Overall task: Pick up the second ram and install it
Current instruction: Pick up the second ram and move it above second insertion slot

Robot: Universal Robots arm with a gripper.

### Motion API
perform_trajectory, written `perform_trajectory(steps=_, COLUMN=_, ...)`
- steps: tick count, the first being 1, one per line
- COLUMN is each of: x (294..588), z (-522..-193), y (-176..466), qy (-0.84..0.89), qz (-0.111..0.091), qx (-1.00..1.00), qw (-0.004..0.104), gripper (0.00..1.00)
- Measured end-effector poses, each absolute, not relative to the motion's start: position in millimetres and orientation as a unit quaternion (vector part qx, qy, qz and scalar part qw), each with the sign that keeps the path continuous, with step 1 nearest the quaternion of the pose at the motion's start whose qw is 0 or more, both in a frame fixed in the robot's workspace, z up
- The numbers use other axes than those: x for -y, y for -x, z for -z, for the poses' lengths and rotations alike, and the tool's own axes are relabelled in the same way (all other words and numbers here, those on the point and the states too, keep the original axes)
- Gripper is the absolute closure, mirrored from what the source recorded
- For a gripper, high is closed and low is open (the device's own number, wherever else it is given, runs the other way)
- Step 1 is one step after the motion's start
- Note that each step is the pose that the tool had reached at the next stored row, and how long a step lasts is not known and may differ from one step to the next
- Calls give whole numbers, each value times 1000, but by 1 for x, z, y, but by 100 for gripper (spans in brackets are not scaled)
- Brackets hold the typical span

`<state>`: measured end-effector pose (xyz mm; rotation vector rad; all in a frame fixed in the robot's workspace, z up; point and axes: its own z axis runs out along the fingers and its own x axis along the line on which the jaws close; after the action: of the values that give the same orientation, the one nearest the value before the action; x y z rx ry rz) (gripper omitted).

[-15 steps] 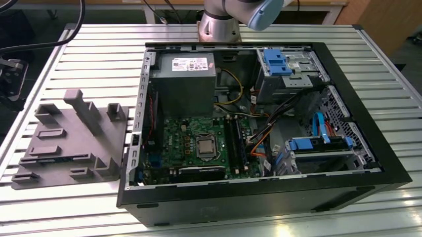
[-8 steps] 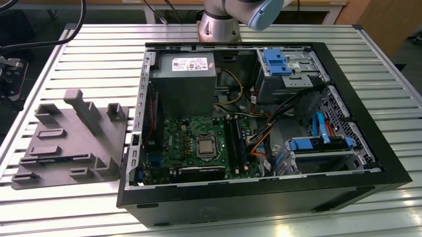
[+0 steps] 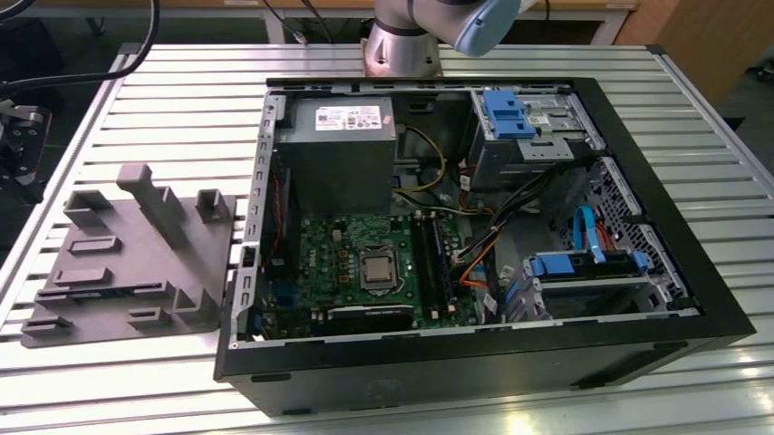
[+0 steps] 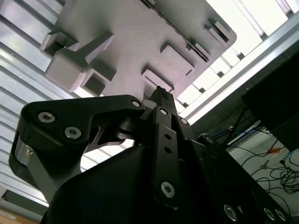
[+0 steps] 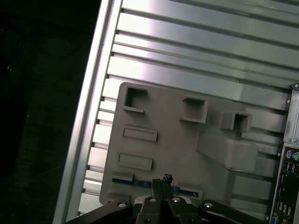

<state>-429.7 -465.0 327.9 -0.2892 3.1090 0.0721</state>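
**Holdings, largest first**
- Slatted table (image 3: 158, 82): one. It carries our landmark, the grey holder tray (image 3: 133, 263), lying flat.
- Computer case (image 3: 484, 362): one, open, just beside the tray on the exterior view's right.
- Power supply (image 3: 336, 154): one, in the case on the side nearest the tray.
- Motherboard (image 3: 351, 245): one, also on the tray side of the case. Its black slot rails (image 3: 433, 258) lie on the board's edge away from the tray. We cannot count them or tell whether any is filled.
- Blue drive caddies (image 3: 508, 113): two, on the case side farthest from the tray.
- Gripper (image 5: 163, 179): one, hanging above the tray and apart from it. Its fingers are pressed together with nothing between them.
- Second ram (image 5: 133, 182): one, on edge in a long slot along one edge of the tray, in line with the fingertips in the first wrist view.

**Hazards, as we judge them**
- Closed fingers brought down would strike the stick's top edge instead of straddling it.
- A grip off-centre or askew could tilt the thin board and bind it in the tray slot, or let it slip.
- Loose cables (image 3: 478, 254) lie beside the slot rails, well apart from the tray, and could snag a carried stick.
- A stick out of line with its rail would not seat.
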Motion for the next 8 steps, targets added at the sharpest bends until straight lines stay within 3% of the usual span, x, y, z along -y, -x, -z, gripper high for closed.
perform_trajectory(steps=8, x=465, z=-328, y=430, qy=116, qz=-23, qx=-993, qw=9, gripper=89)
